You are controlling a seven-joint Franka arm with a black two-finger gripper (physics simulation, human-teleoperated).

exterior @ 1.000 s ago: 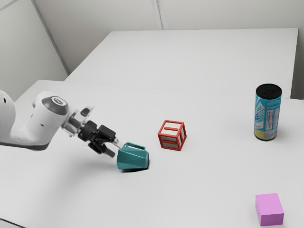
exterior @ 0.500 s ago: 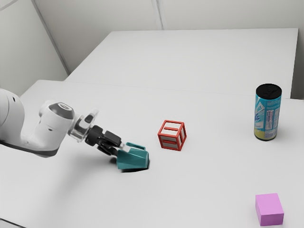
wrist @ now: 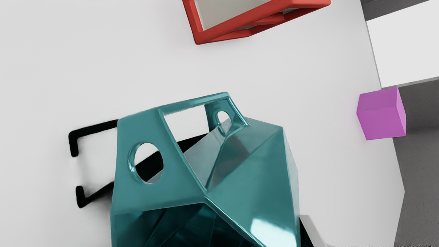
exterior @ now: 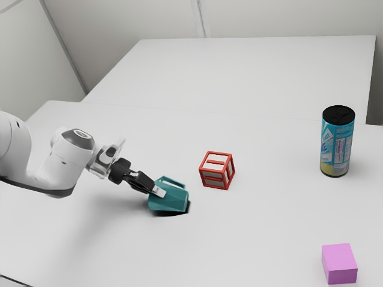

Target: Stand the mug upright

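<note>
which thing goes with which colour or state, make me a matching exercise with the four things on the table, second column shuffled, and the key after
Things
1. mug
2. cylindrical canister
3. panelled cube
4. plain block

Colours and states
A. red edges around pale panels
B. upright, with a black top
C. pinkish purple all over
D. teal, tipped over

Right pairs: 1-D, 2-B, 3-A, 4-C
</note>
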